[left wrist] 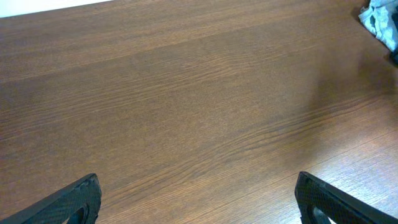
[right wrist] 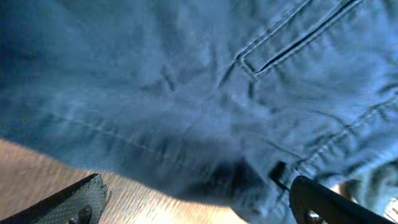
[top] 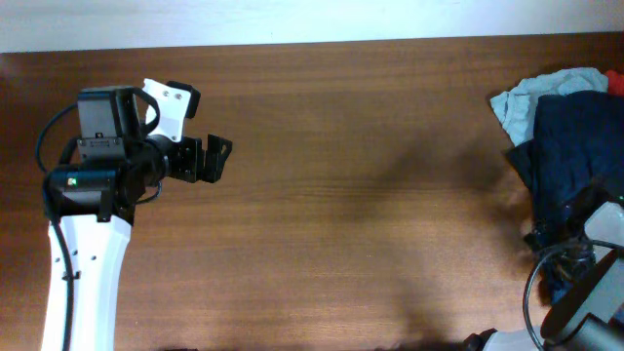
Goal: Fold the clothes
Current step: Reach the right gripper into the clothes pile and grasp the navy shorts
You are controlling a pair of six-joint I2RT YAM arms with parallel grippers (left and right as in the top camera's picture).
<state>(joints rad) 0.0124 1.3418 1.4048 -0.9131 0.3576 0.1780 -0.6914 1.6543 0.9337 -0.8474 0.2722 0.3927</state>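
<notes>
The dark navy-blue shorts (top: 573, 146) lie crumpled in a heap at the table's right edge. In the right wrist view they fill most of the frame (right wrist: 186, 81), with seams and a pocket slit showing. My right gripper (right wrist: 196, 198) is open, its fingers either side of the lower edge of the cloth, just above the wood. In the overhead view it (top: 542, 236) sits at the heap's near side, partly hidden. My left gripper (top: 213, 159) is open and empty over bare table at the far left, far from the shorts; its fingers (left wrist: 198, 190) are spread wide.
A pale light-blue shirt (top: 539, 96) lies bunched at the far side of the heap, also showing in the left wrist view (left wrist: 380, 18). A bit of red cloth (top: 614, 82) peeks out at the right edge. The wooden table (top: 370, 195) spans between the arms.
</notes>
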